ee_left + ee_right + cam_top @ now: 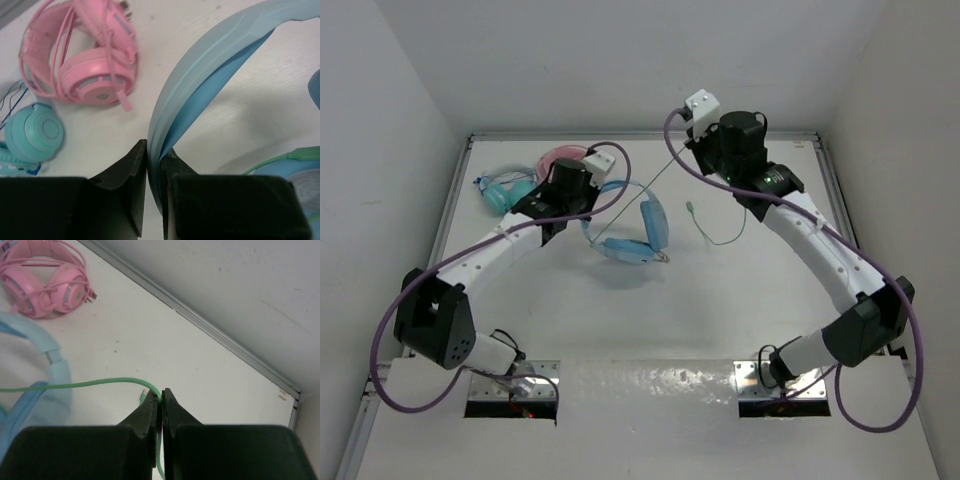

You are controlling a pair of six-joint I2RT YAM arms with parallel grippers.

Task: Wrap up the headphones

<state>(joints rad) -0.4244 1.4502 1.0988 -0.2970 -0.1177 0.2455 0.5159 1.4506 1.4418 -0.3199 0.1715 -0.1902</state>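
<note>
The light-blue headphones (638, 232) are held up above mid-table, earcups toward the front. My left gripper (155, 155) is shut on their wide headband (200, 65), seen from above at the headband's left end (588, 215). Their thin pale-green cable (90, 385) runs taut from the earcup up to my right gripper (160, 396), which is shut on it, raised above the table's back right (692, 140). The cable's free end (720, 238) hangs down and its plug (691, 209) lies on the table.
Pink headphones (563, 158) and smaller teal headphones (508, 190) lie at the back left, close behind my left gripper; both also show in the left wrist view (85, 55) (32, 132). The back wall rail (200, 322) runs near my right gripper.
</note>
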